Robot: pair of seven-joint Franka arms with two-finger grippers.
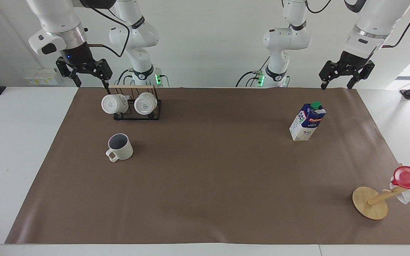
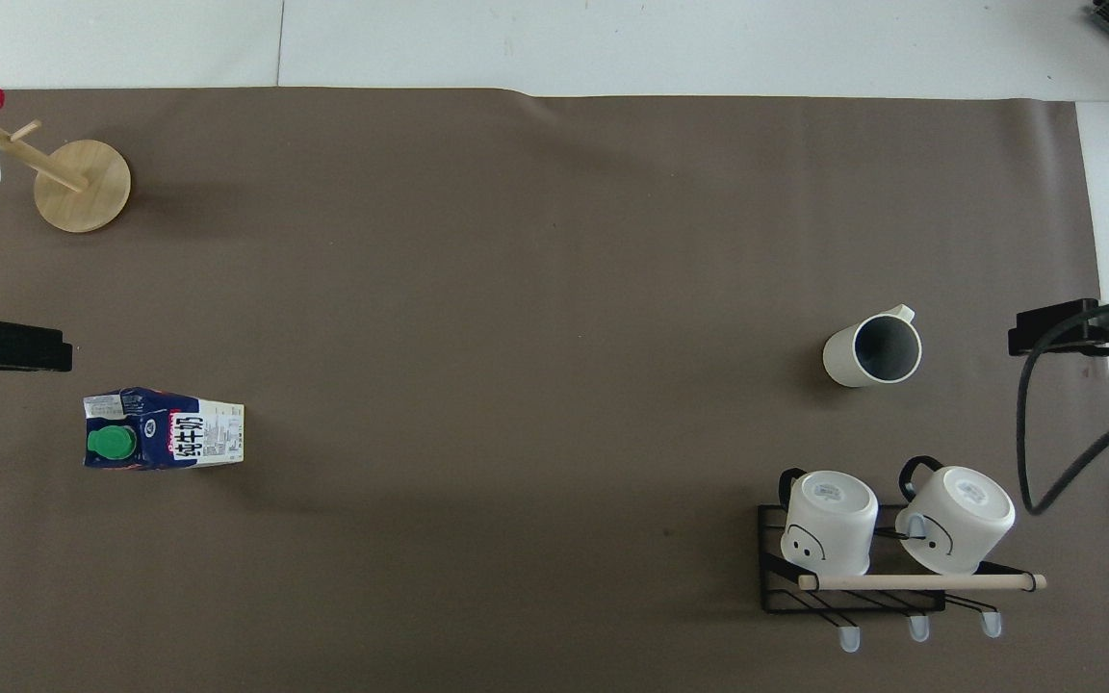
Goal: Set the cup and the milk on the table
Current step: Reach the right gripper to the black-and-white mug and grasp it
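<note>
Both claws hang open and empty: the right gripper [image 1: 91, 81] out beyond the rack [image 1: 136, 110] of white mugs, the left gripper [image 1: 337, 84] over the mat's edge by the robots. On the table [image 1: 205, 185] the cup [image 1: 120, 147] stands upright, farther out than the rack. Well apart, toward the left arm's end, stands the milk [image 1: 307, 122].

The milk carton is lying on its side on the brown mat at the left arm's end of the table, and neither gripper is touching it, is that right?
Not quite. The milk carton is standing upright, green cap on top, not lying on its side; the facing view shows this. The rest holds: it is on the brown mat at the left arm's end of the table, and neither the left gripper nor the right gripper touches it.
</note>
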